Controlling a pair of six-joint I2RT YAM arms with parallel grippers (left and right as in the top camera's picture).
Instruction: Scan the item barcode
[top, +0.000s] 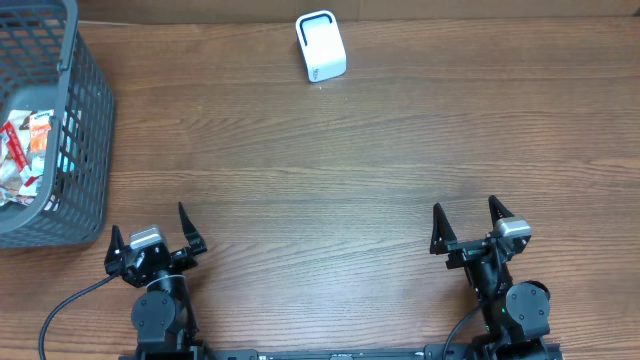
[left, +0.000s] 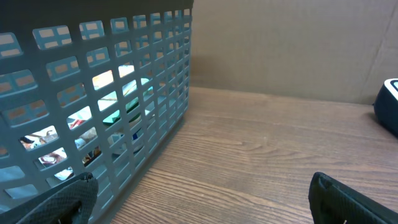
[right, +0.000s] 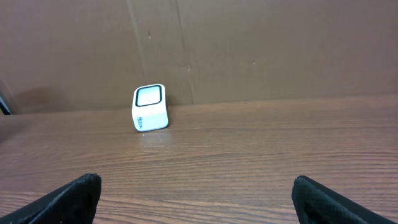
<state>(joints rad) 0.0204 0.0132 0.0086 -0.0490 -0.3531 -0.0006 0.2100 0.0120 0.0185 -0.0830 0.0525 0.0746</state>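
- Sitting at the far edge of the brown wooden table (top: 320, 170), the small white box scanner with a black-rimmed window (top: 321, 46) is well apart from both grippers.
- The left gripper (top: 149, 224) is at the near edge on the left side. Its two black fingers (top: 184, 216) are spread wide with nothing between them.
- The right gripper (top: 465, 207) is at the near edge on the right side. It is spread wide too and holds nothing.
- The grey plastic basket with grid holes (top: 92, 130) stands at the left side of the table. It is near the left gripper and well apart from the right gripper.
- The shiny snack packets (top: 24, 155), printed in red, orange and white, lie inside the basket. They touch neither gripper.
- Counted: one scanner, one basket, two grippers, and two fingers on each gripper.
- The packets lie in a heap, so how many there are cannot be told.
- The basket is cut off at the left and top edges of the overhead view.
- In the left wrist view the packets show only as bits of colour through the basket holes, and the scanner is cut off at the right edge.
- The print on the packets is too small to read.
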